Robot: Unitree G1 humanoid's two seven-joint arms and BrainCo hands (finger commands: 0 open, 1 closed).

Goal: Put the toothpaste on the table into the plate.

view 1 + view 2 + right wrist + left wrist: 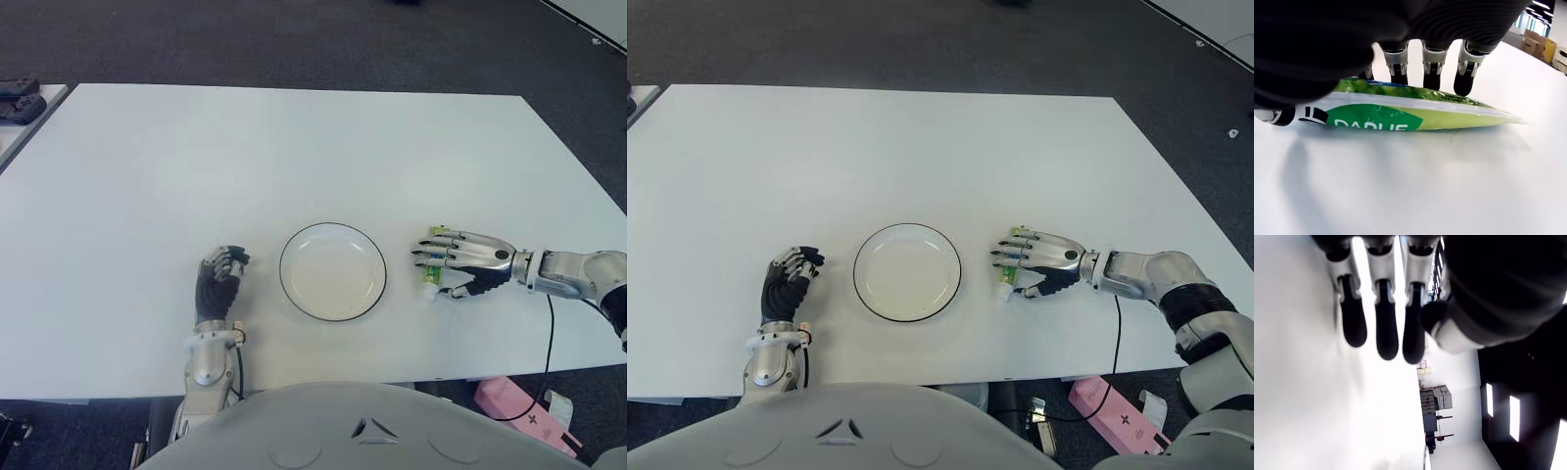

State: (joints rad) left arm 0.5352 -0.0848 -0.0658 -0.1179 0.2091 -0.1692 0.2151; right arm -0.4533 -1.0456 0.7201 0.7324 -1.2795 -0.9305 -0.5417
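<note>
- Plainly, the only writing we can read is on the toothpaste [1400,115]: white capitals on a green patch, which we take as "DARLIE", though the lower half of the letters is cut off by the tube's edge in the right wrist view.
- We see the tube as green and white, lying flat on the white table [294,147], just right of the plate [332,271] and toward the table's near edge.
- Our right hand [460,262] lies over the tube, palm down, its fingers [1467,73] reaching across to the far side with their tips at the tabletop. They are curved over the tube; we cannot tell whether they press it, and it still lies on the table.
- From the eye views, most of the tube is hidden under that hand; only its green end and its white end show.
- The thumb is dark and mostly out of view in the right wrist view.
- Our left hand [219,284] shows left of the plate near the near edge, fingers [1386,328] curled inward around nothing.
- The plate is white with a dark rim and holds nothing.
- At the table's far left corner, dark objects [20,98] sit on a neighbouring surface, cut off by the frame; we cannot make out what they are.
- A pink box [514,406] lies on the floor below the near right corner, partly hidden.
</note>
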